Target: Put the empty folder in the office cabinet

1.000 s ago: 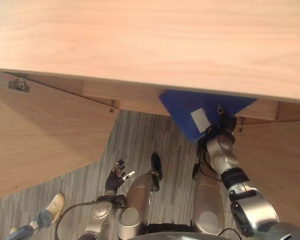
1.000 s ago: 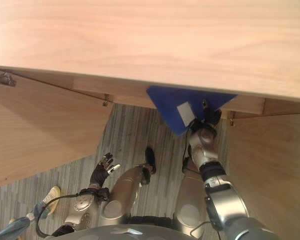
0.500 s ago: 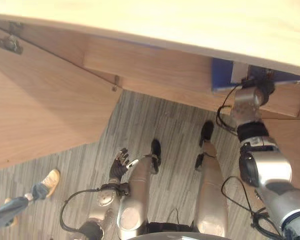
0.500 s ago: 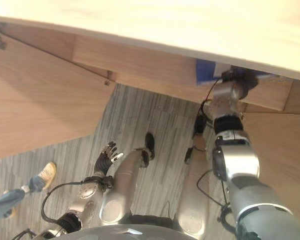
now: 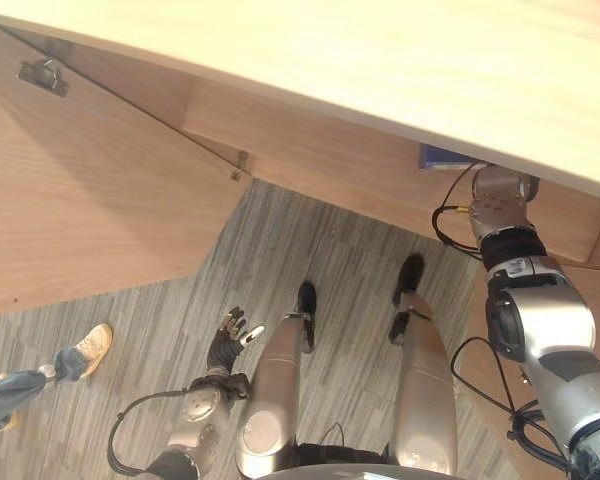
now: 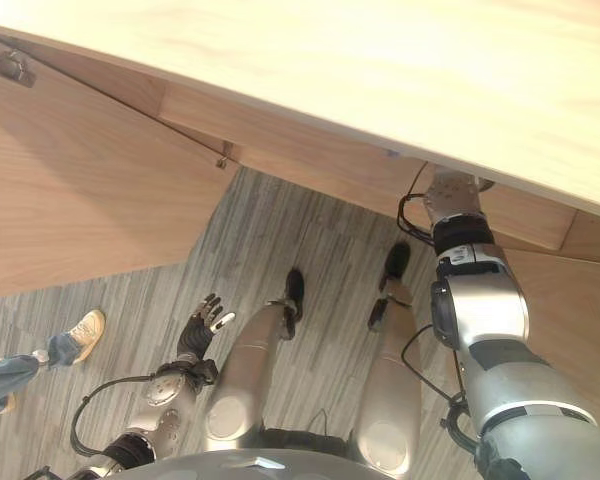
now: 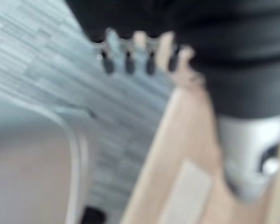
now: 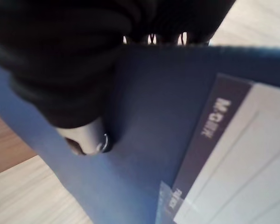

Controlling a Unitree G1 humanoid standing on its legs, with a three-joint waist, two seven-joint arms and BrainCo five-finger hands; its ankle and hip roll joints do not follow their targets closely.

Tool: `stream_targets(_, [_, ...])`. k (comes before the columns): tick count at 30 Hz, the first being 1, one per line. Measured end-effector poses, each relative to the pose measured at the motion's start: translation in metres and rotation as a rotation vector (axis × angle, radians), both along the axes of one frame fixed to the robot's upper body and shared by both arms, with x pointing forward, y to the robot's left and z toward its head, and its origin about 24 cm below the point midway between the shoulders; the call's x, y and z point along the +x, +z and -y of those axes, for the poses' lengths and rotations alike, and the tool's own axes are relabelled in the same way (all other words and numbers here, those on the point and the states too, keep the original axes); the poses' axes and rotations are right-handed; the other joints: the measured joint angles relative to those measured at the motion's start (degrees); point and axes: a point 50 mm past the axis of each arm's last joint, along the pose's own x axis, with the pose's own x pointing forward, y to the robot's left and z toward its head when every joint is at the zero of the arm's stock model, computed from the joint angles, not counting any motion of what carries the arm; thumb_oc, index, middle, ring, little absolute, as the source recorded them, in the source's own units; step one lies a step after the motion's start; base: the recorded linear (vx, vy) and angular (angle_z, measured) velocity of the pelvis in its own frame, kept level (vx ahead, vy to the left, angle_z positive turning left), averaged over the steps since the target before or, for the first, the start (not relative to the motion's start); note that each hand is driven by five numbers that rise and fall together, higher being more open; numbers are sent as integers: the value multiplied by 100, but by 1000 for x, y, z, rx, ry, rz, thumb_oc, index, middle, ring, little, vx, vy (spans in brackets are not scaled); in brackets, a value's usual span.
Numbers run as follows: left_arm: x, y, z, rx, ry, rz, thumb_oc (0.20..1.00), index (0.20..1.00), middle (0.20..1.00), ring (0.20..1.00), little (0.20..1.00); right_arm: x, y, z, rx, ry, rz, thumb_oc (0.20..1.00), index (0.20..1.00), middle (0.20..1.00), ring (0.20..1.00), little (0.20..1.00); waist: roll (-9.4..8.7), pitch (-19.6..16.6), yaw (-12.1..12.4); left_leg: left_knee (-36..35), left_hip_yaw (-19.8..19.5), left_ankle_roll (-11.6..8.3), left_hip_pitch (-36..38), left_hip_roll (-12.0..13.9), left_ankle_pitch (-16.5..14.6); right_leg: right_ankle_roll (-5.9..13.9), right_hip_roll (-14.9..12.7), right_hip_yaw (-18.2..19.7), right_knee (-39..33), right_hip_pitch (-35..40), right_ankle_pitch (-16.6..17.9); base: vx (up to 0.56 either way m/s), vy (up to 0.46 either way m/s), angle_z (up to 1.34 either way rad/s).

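I'm reaching the right hand (image 5: 500, 190) in under the cabinet (image 5: 380, 60) top, thumb pinching the blue folder (image 8: 154, 116) so it slides onto the shelf; just its corner is peeking out. I'm letting the left hand (image 5: 227, 340) hang low over the floor (image 5: 310, 250) with fingers spread, holding nothing, to keep clear of the open door (image 5: 80, 200)

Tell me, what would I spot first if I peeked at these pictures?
Probably the blue folder: the right hand grips it and pushes it under the wooden cabinet top, so just a blue corner peeks out. Then the left hand, hanging low over the striped floor with open fingers.
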Motion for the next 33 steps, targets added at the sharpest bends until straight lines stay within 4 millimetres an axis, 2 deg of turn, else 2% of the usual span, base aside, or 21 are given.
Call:
stream_targets(2, [-1, -1, -2, -7, 10, -3, 1000, 1000, 1000, 1000, 1000, 0, 2, 0, 26, -11, 4, 200, 200, 200, 200, 200, 0, 0, 19, -31, -7, -34, 10, 0, 24, -18, 5, -3, 6, -8, -12, 42, -37, 2])
stream_targets(4, [-2, -2, -3, -20, 22, -16, 1000, 1000, 1000, 1000, 1000, 1, 15, -2, 100, -39, 32, 200, 200, 200, 200, 200, 1, 0, 45, -38, -69, -83, -36, 9, 55, -42, 26, -38, 23, -46, -28, 20, -45, 4])
stream_targets(9, [-7, -5, -4, -32, 20, -24, 1000, 1000, 1000, 1000, 1000, -3, 47, 12, 227, -158, 94, 200, 200, 200, 200, 200, 8, -2, 163, 24, -113, -159, -255, 0, 122, -42, 18, -75, 26, -222, -13, 11, 2, 4])
stream_targets(13, [-8, -6, -7, -28, 18, -30, 1000, 1000, 1000, 1000, 1000, -9, 47, 18, 292, -249, 73, 200, 200, 200, 200, 200, 18, -3, 157, 67, -71, -158, -272, -46, 123, -29, -30, -40, 26, -250, 50, -4, 31, 0])
stream_targets(20, [-7, -4, -6, -34, 16, -12, 1000, 1000, 1000, 1000, 1000, -10, 49, 17, 218, -283, 39, 200, 200, 200, 200, 200, 34, -3, 147, 193, 24, -73, -410, -115, 71, 12, -80, 64, 55, -384, 79, 3, 28, -2])
stream_targets(21, [-7, -4, -5, -38, 17, -12, 1000, 1000, 1000, 1000, 1000, -11, 50, 18, 176, -287, 36, 200, 200, 200, 200, 200, 95, 8, 140, 283, 28, -41, -506, -147, 52, 10, -121, 80, 79, -444, 79, -8, -5, 3])
stream_targets(25, [-4, 1, -7, -55, 34, 6, 1000, 1000, 1000, 1000, 1000, -7, 47, 12, 47, -248, -9, 200, 200, 200, 200, 200, 114, -5, 164, 277, 15, -31, -601, -153, 61, 52, -126, 59, -32, -451, 135, -7, -1, 2])
stream_targets(26, [-4, 0, -7, -56, 31, 6, 1000, 1000, 1000, 1000, 1000, -5, 46, 10, 18, -231, -16, 485, 485, 485, 485, 485, 115, -5, 180, 284, 19, -32, -610, -150, 68, 60, -125, 53, -57, -450, 153, 0, 0, 0])
stream_targets(27, [-5, 0, -7, -57, 28, 5, 1000, 1000, 1000, 1000, 1000, -4, 47, 8, -3, -209, -16, 1000, 1000, 1000, 1000, 1000, 116, -5, 200, 302, 22, -31, -610, -151, 68, 54, -126, 55, -56, -448, 160, 0, 0, 0])
stream_targets(33, [-5, 0, -7, -57, 29, 6, 1000, 1000, 1000, 1000, 1000, -1, 47, 5, -21, -152, -6, 1000, 1000, 1000, 1000, 1000, 115, -6, 222, 365, 23, -19, -629, -151, 60, 49, -128, 54, -86, -419, 211, 0, 0, 0])
